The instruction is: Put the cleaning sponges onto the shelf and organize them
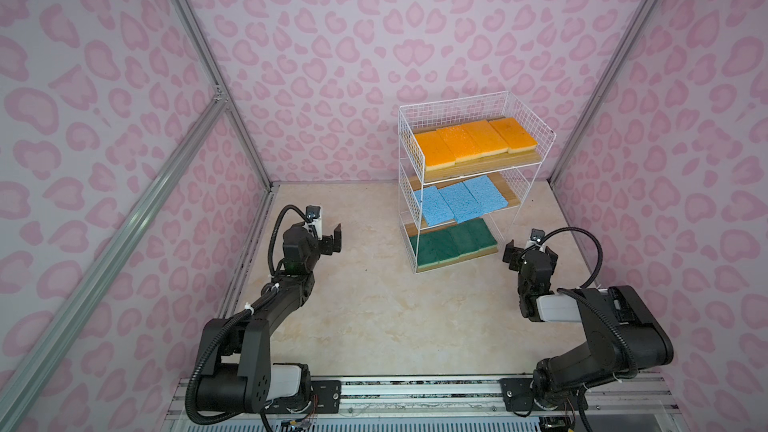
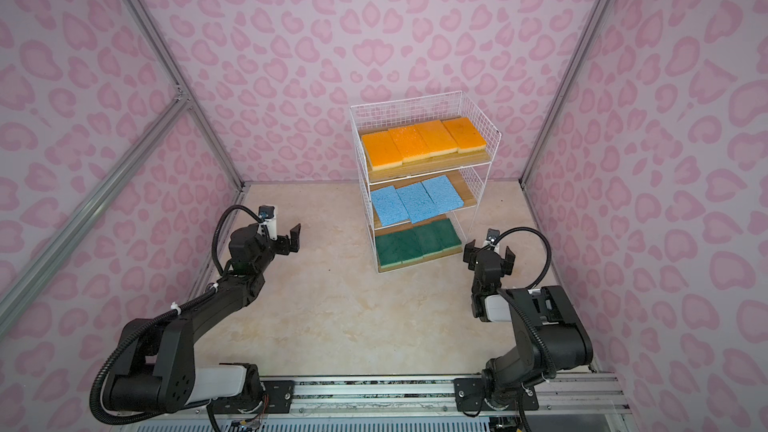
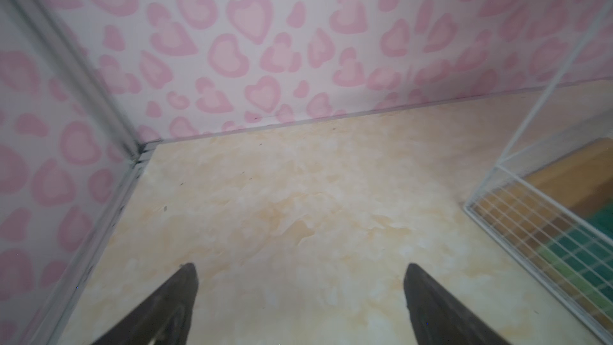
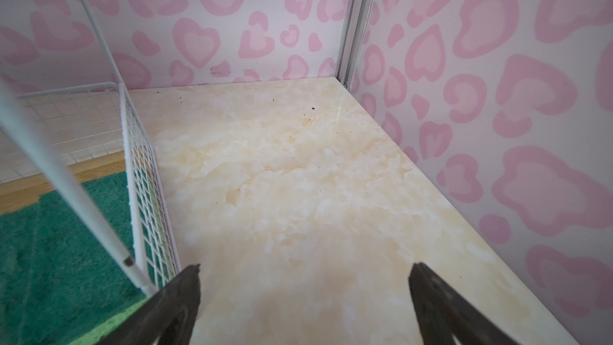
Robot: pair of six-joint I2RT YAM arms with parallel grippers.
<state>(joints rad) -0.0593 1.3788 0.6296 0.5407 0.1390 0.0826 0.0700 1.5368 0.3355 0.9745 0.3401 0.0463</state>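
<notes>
The shelf (image 1: 453,112) (image 2: 407,112), white wire with wooden boards, stands at the back right of the table in both top views. Several orange sponges (image 1: 473,141) (image 2: 422,143) lie in a row on its top board, three blue sponges (image 1: 457,199) (image 2: 413,201) on the middle one, and several green sponges (image 1: 451,245) (image 2: 417,245) on the bottom one. My left gripper (image 1: 332,238) (image 2: 293,238) (image 3: 300,270) hovers open and empty, well left of the shelf. My right gripper (image 1: 530,252) (image 2: 489,253) (image 4: 305,270) is open and empty just right of the bottom tier.
The marbled beige table (image 1: 374,305) is boxed in by pink heart-patterned walls with aluminium posts (image 1: 232,110) at the corners. A metal rail (image 1: 415,392) carrying both arm bases runs along the front edge. The right wrist view shows the shelf's wire side (image 4: 142,174) close to one finger.
</notes>
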